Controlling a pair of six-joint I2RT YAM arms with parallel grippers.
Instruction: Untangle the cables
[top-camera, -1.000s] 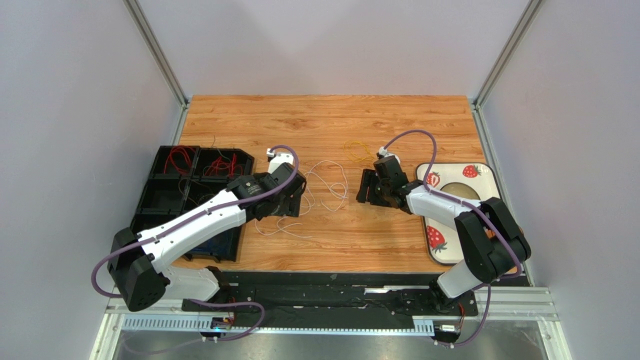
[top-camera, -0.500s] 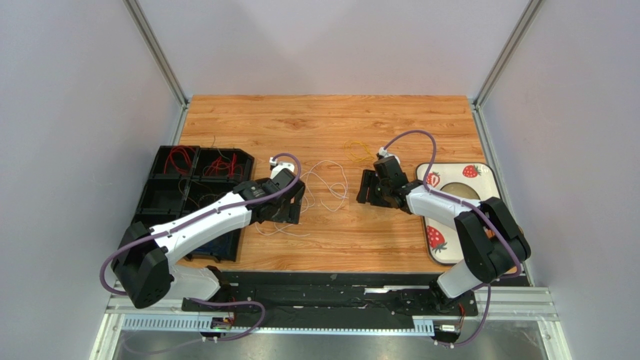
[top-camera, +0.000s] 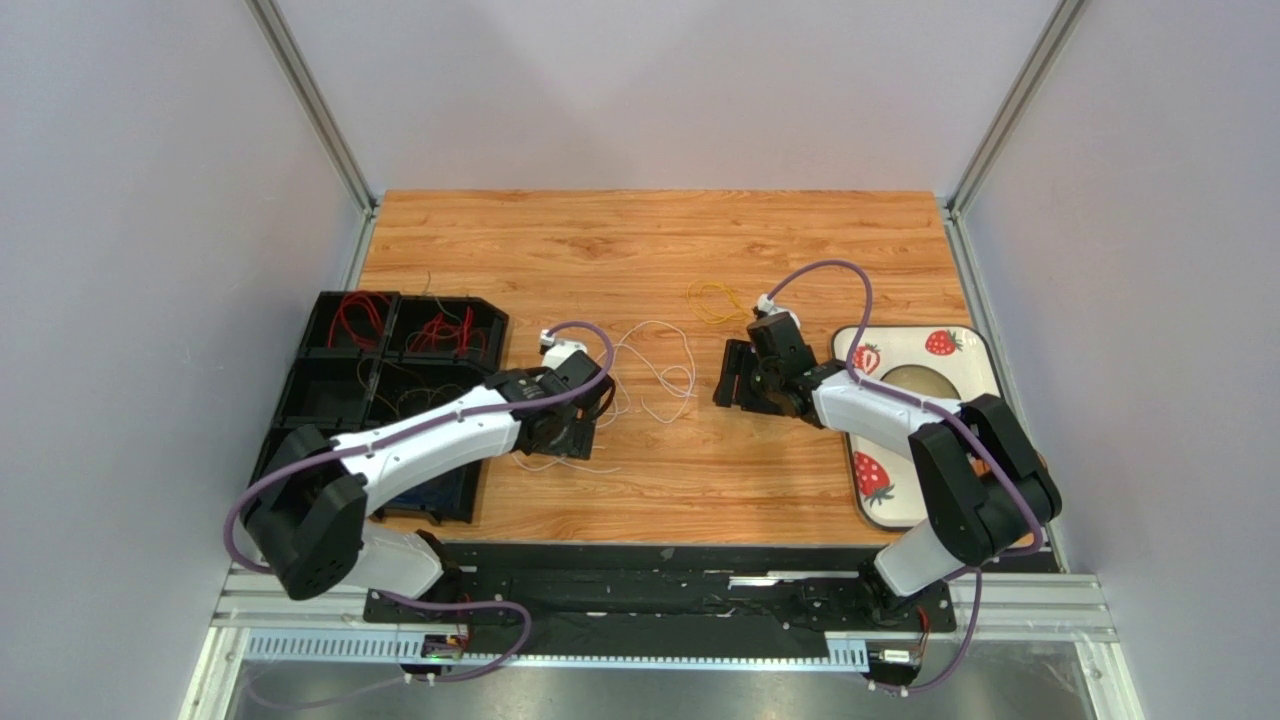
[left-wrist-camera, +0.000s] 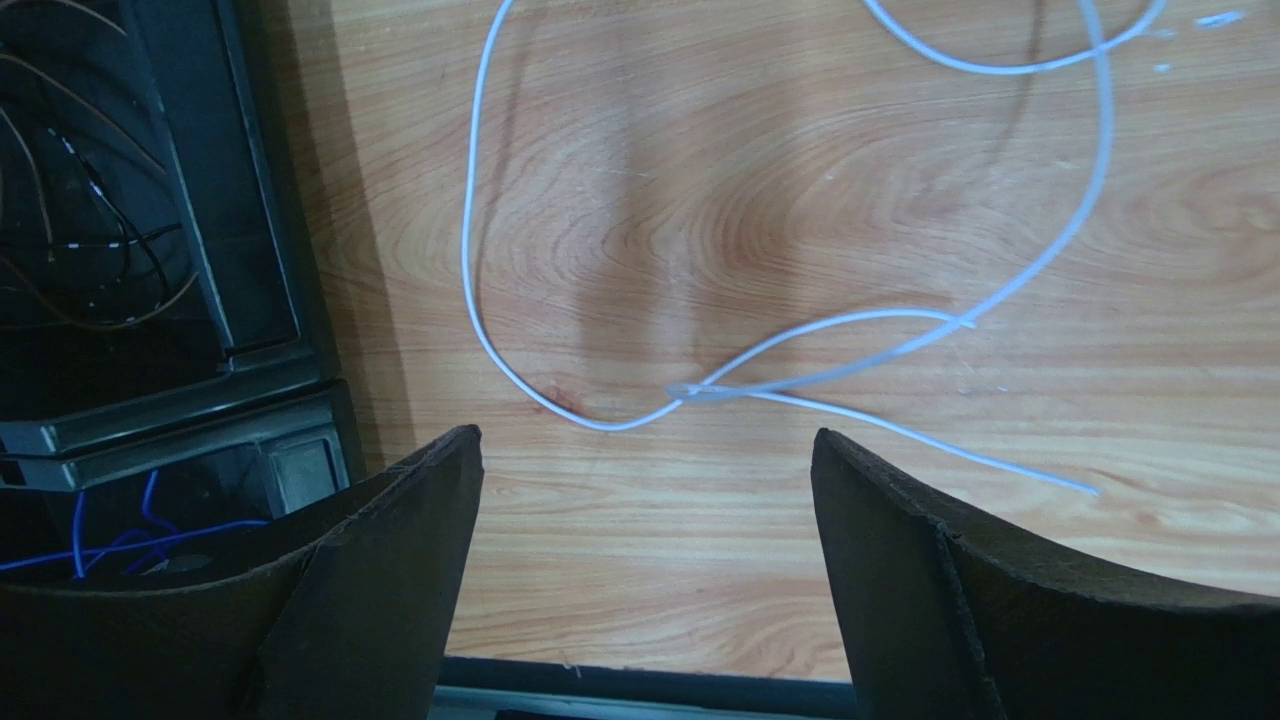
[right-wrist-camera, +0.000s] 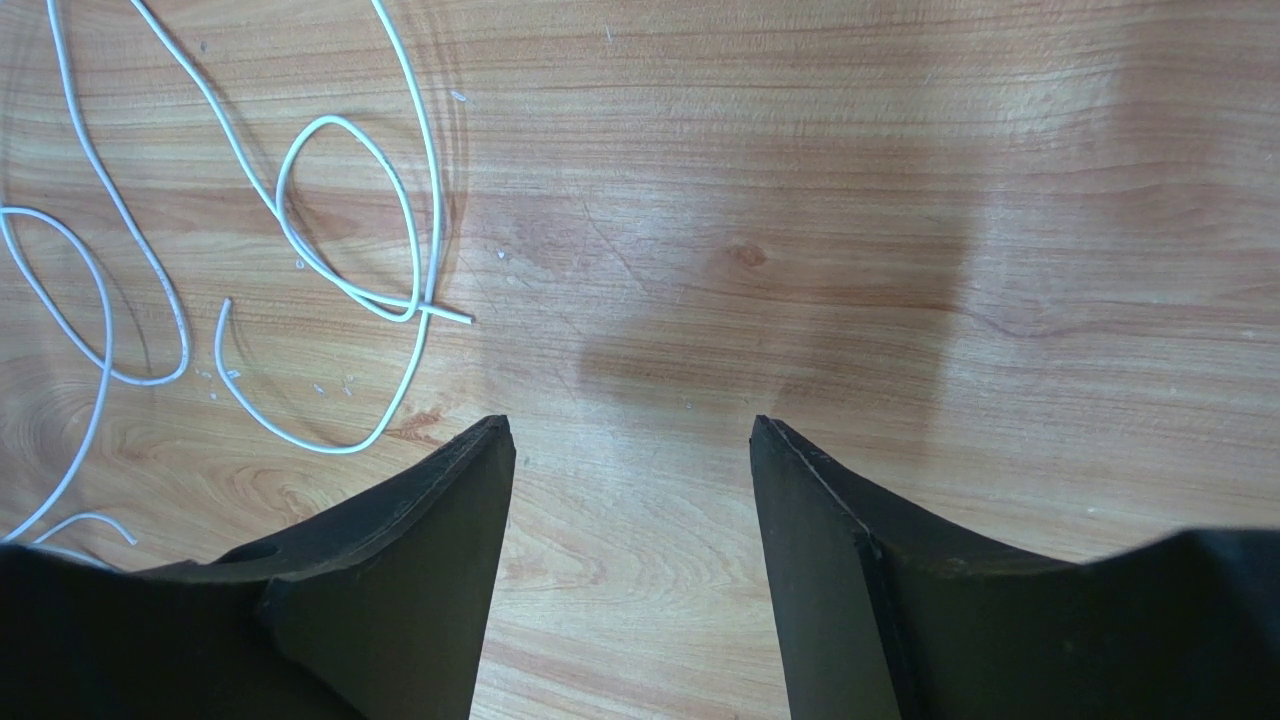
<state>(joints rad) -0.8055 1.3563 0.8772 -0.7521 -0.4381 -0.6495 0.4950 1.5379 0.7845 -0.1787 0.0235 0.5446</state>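
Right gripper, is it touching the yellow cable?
Apart. The top view shows a clear gap between the right gripper and the yellow cable lying beyond it.

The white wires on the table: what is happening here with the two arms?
This is an untangling job. The left claw hangs open above a crossing in the white wires, holding nothing. The right claw is also open and empty, over bare wood beside them. Red wires lie in the black tray on the left; a yellow wire lies apart, farther back.
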